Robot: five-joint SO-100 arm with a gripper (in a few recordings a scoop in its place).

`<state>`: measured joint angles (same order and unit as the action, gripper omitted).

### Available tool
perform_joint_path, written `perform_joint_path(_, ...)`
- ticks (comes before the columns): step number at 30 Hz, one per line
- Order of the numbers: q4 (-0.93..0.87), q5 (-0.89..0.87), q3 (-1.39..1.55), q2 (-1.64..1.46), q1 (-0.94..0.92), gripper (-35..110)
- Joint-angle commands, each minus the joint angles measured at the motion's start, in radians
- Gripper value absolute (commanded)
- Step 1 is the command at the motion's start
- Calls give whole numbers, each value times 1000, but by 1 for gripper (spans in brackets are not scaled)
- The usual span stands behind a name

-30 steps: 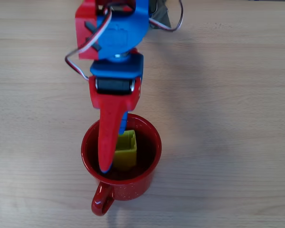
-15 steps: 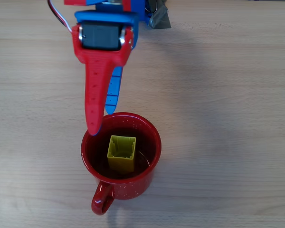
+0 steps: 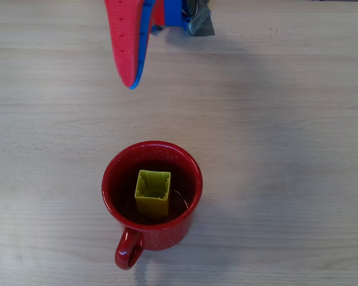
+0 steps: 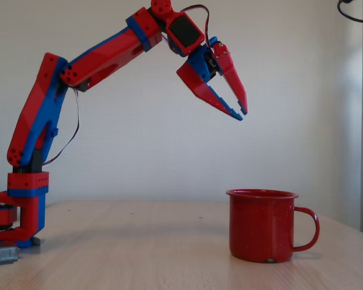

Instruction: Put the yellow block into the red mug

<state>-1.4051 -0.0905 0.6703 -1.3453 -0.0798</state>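
Yellow block [image 3: 152,192] stays in red mug [image 3: 110,196]; jaws, slightly spread, have lifted away

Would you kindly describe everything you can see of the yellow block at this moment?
The yellow block is a small, bright yellow brick of what looks like plastic, square in outline. In the overhead view its hollow, open side faces the camera, with thin walls and small ridges inside. It is upright, down inside the red mug, on the dark bottom, roughly at the centre. Nothing grips it: the gripper hangs open, high above the table and away from the mug. In the fixed view the mug's wall hides the block.
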Motion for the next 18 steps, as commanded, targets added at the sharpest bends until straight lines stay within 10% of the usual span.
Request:
perform_joint_path(1, 38, 2, 55, -186, -15, 0)
perform_joint_path(18, 411, -41, 1089, -917, 26, 0)
